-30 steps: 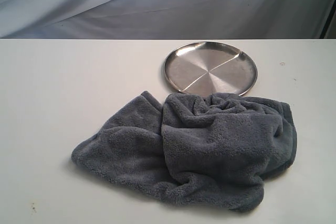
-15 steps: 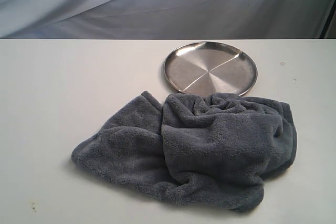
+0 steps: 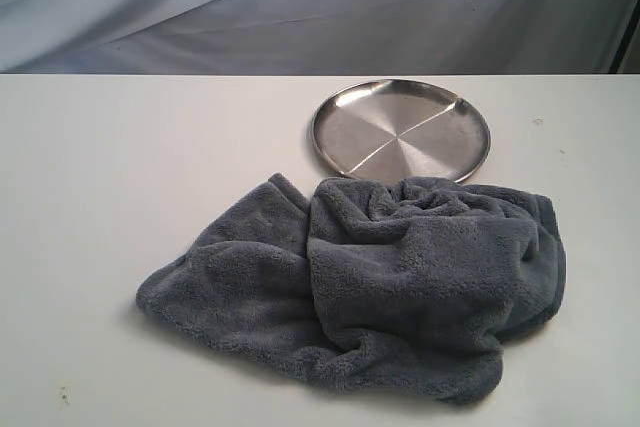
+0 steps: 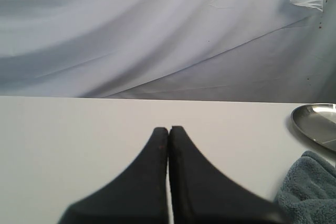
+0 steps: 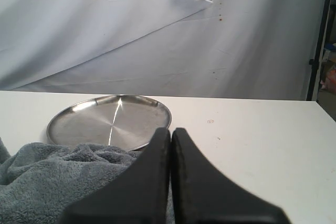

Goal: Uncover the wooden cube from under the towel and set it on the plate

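Observation:
A thick blue-grey fleece towel (image 3: 380, 282) lies bunched on the white table (image 3: 120, 167), with a raised hump on its right half. The wooden cube is hidden; no part of it shows. Just behind the towel sits the round silver plate (image 3: 400, 130), bare. Neither gripper appears in the exterior view. In the left wrist view my left gripper (image 4: 168, 128) is shut with nothing in it, over bare table, the towel (image 4: 310, 187) and plate (image 4: 317, 121) off to one side. My right gripper (image 5: 170, 130) is shut and holds nothing, well above the table and short of the towel (image 5: 47, 177), the plate (image 5: 107, 121) just beyond.
A grey-white cloth backdrop (image 3: 300, 7) hangs behind the table's far edge. A dark post (image 5: 317, 40) stands past the table's right end. White tabletop (image 5: 262, 140) stretches to the right of the plate.

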